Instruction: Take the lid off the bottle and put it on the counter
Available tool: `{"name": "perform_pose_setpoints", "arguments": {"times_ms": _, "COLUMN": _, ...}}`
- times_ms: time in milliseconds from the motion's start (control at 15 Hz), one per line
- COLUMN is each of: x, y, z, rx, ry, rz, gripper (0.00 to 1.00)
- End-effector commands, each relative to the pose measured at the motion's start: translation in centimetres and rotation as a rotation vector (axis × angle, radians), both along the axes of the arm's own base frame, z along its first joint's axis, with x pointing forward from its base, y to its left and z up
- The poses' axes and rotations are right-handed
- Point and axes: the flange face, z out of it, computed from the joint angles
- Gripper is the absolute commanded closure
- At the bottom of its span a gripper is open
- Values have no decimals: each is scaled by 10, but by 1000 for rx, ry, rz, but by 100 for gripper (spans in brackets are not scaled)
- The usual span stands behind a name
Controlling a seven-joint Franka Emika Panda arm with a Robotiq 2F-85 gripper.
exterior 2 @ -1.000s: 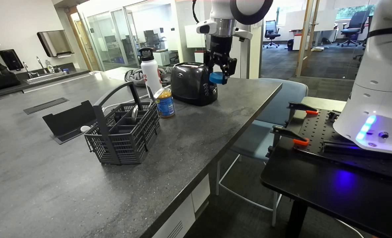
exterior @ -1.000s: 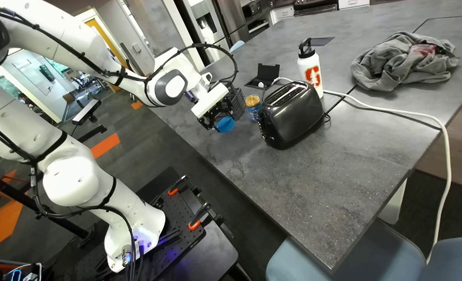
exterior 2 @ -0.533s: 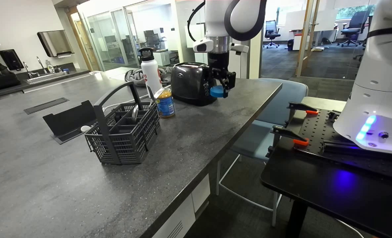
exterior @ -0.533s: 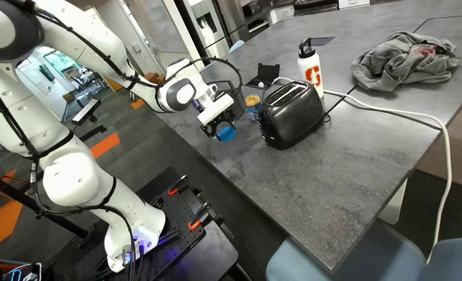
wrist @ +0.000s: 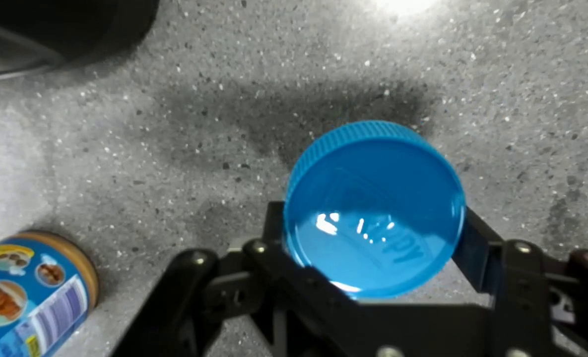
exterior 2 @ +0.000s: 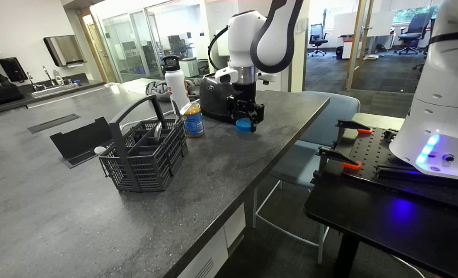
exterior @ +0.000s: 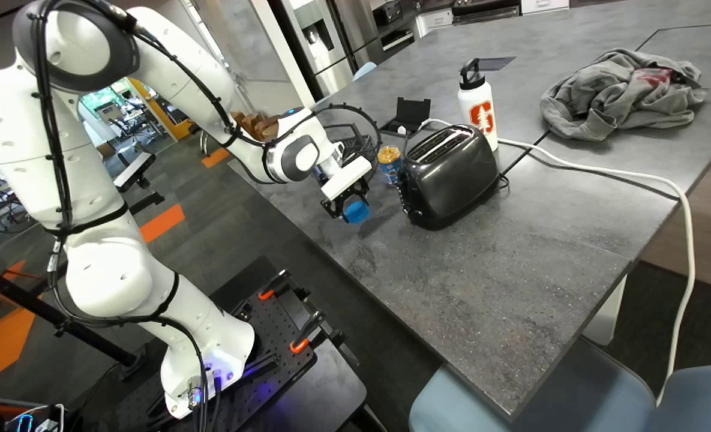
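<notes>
While it hangs over the large dark-grey, matte, stone-look desk, the black two-fingered claw has the small flat round bright-blue plastic lid pinched btwn its fingers, one either side of the ribbed rim, gap = lid's width. Lid's flat face, w/ raised letters only partly legible & a few bright glints, shows in the wrist view. It's up off the desk: shadow falls to one side on the grey surface. Near it but apart, a short see-through, blue-labelled, wide-mouthed bottle w/ orange-brown contents stands upright on the desk, top uncovered. Bottle's btwn a dark-grey plastic mesh basket w/ tall loop handle & a shiny black two-slot toaster, just beside the latter; can't tell if they touch. Lid's nr the toaster's knob end, apart from it. Tall white flask w/ black loop cap & red emblem stands upright close by the toaster, in both exterior views. Further off, a crumpled grey cloth lies on the desk, & a white cord runs past & drops over the edge. White jointed robot arm is mounted on a black perforated plate next to the desk.
</notes>
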Motion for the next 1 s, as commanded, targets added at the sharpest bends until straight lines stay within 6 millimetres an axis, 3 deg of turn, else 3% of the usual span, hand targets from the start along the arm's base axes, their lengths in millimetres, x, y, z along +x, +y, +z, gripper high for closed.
{"name": "perform_pose_setpoints", "arguments": {"times_ms": 0, "x": 16, "y": 10, "z": -21, "rx": 20, "ry": -40, "rz": 58, "gripper": 45}}
{"name": "perform_pose_setpoints", "arguments": {"times_ms": 400, "x": 21, "y": 20, "z": -38, "rx": 21, "ry": -49, "rz": 126, "gripper": 45}}
{"name": "perform_pose_setpoints", "arguments": {"times_ms": 533, "x": 21, "y": 24, "z": -39, "rx": 22, "ry": -45, "rz": 140, "gripper": 5}}
{"name": "perform_pose_setpoints", "arguments": {"times_ms": 733, "x": 18, "y": 35, "z": -26, "rx": 34, "ry": -53, "rz": 153, "gripper": 0}}
{"name": "perform_pose_setpoints", "arguments": {"times_ms": 933, "x": 16, "y": 47, "z": 4, "rx": 41, "ry": -89, "rz": 164, "gripper": 0}}
